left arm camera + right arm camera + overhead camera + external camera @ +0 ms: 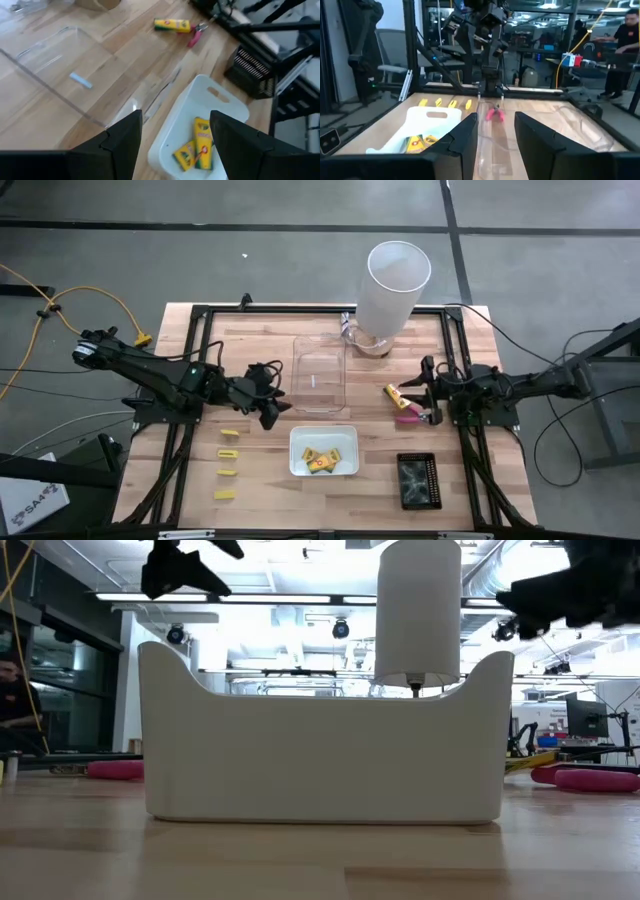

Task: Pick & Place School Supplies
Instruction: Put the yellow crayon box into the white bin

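A: What are we doing right now?

B: We think we are between two picks. Our white tray [296,465] already has two yellow-orange packets [322,459] in it. One more packet [397,393] lies on the table next to the pink scissors [409,416], right by our right gripper [432,392].

A: Are we holding anything?

B: No. Our left gripper [272,402] hangs in the air with its fingers partly open and nothing between them. It sits just past the tray's far left corner, beside the clear bin [319,374]. Our right gripper has its fingers parted too, and they are empty.

A: What about the little yellow blocks [228,463]?

B: Four of them lie in a row on the table to the left of the tray, near our left arm.

A: So what should we do next?

B: We guess one arm must go down to a loose thing. The right one is closest to the packet and the scissors. It needs to drop low, put a finger on each side, then squeeze.

A: And the left?

B: It could turn back to the blocks.
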You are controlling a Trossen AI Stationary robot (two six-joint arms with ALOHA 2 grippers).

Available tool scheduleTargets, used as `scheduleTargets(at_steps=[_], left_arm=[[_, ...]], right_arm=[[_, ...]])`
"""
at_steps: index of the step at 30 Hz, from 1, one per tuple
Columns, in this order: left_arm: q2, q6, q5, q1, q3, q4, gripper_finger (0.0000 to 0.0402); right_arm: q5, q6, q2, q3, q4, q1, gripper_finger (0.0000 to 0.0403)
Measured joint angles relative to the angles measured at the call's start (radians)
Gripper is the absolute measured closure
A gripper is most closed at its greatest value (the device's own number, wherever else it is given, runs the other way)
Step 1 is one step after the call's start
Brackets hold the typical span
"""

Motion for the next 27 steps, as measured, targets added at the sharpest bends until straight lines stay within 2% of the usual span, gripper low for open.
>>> scheduleTargets(at_steps=[3, 7, 14, 18, 27], left_arm=[[0.0, 0.0, -0.001, 0.0, 0.0, 0.025, 0.0175], [0.0, 0.0, -0.002, 0.0, 0.0, 0.051, 0.0175], [0.0, 0.001, -0.002, 0.0, 0.0, 0.058, 0.0175], [0.0, 0.001, -0.002, 0.0, 0.0, 0.058, 0.0175], [0.0, 0.001, -0.002, 0.0, 0.0, 0.059, 0.0175]], right_arm=[[0.036, -0.064, 0.054, 0.082, -0.09, 0.027, 0.0282], [0.17, -0.115, 0.156, 0.171, -0.223, 0.058, 0.0282], [0.284, -0.172, 0.317, 0.212, -0.238, 0.142, 0.0282], [0.362, -0.216, 0.401, 0.212, -0.236, 0.227, 0.0282], [0.685, -0.219, 0.562, 0.212, -0.241, 0.486, 0.0282]])
